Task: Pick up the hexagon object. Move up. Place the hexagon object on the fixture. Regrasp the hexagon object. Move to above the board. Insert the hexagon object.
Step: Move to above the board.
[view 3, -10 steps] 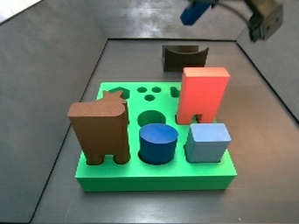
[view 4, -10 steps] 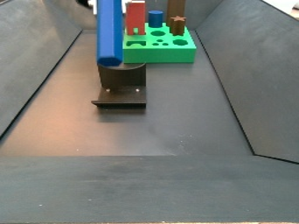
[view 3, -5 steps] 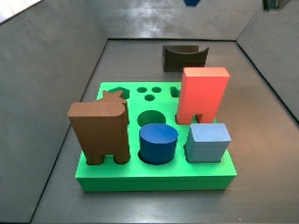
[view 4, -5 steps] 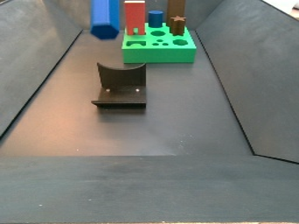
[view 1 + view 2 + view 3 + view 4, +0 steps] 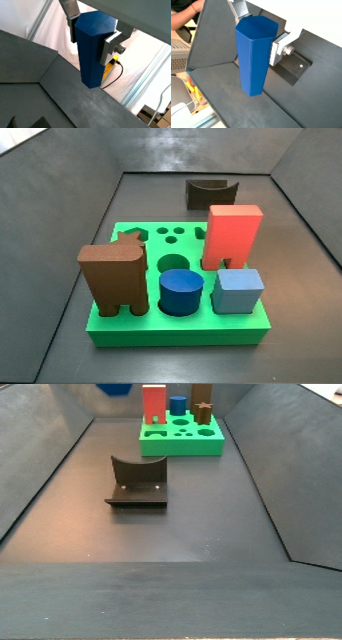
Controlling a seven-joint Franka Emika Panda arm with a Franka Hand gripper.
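Observation:
The hexagon object, a long dark blue bar, hangs upright between the flat silver fingers in both wrist views. My gripper is shut on its upper part, also seen as the gripper around the hexagon object. High above the floor, only the bar's lower end shows at the frame's edge in a side view. The gripper itself is outside both side views. The fixture stands on the floor below, short of the green board. The fixture sits beyond the board.
On the board stand a red block, a brown block, a short blue cylinder and a light blue cube. Open holes lie in its middle. Sloping dark walls enclose the floor.
The gripper has risen with the hexagon object. It left the top of one side view, and only the bar's tip remains in the other.

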